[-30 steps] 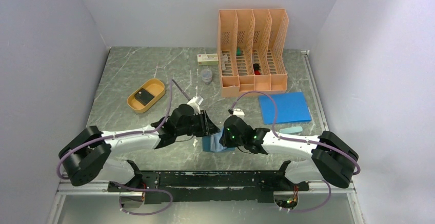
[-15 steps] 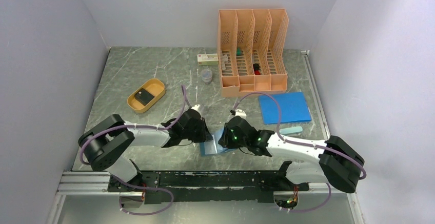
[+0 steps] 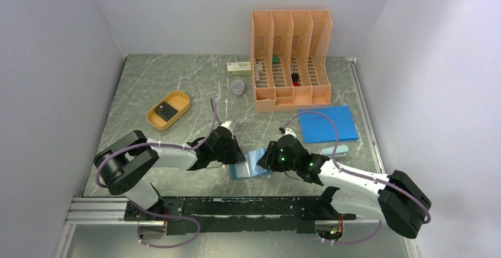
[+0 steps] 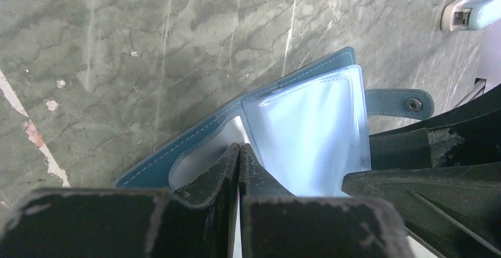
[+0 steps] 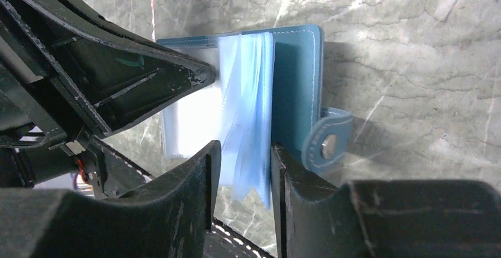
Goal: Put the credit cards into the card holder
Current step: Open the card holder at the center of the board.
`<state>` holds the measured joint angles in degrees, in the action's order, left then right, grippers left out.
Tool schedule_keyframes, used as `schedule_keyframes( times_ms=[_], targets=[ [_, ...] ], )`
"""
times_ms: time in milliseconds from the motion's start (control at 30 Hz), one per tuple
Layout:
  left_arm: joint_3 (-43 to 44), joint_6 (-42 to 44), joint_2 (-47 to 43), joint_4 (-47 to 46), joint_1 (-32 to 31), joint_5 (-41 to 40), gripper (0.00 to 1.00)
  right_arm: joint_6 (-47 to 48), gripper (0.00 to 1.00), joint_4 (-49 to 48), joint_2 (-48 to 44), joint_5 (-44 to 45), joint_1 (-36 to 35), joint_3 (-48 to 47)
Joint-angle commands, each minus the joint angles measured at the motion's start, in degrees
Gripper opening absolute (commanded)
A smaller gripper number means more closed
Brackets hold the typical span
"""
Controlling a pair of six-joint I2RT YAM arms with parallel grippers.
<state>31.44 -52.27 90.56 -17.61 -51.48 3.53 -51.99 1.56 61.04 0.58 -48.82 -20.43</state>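
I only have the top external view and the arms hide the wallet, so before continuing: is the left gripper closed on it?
Observer: The left gripper is shut, tips on a clear inner pocket of the open card holder; whether it pinches a sheet, I cannot tell.
Operator: And the right one?
Observer: The right gripper stands open, the loose pocket leaves between its fingers.
Operator: Any card inside?
Observer: None shows in the pockets in either wrist view.

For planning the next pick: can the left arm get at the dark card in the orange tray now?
Probably not yet. The way to the tray looks free, but the left end effector is shut on the card holder and must let go.
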Motion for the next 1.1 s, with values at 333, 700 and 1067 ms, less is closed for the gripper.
schedule_keyframes(
  times_ms=[333,700,1067],
  targets=[
    [-2.0,3.47,3.73,5.25,-0.13,-3.44,0.07,0.79,0.37,8.53,-5.75,4.25,3.07,-0.11],
    [-2.09,3.49,4.36,5.02,-0.16,-3.44,0.05,10.17,0.35,15.05,-12.9,4.5,3.03,-7.36],
    [-1.82,3.58,4.53,5.27,-0.17,-3.43,0.05,6.08,0.34,4.52,-1.68,-5.33,3.09,-5.16]
  ],
)
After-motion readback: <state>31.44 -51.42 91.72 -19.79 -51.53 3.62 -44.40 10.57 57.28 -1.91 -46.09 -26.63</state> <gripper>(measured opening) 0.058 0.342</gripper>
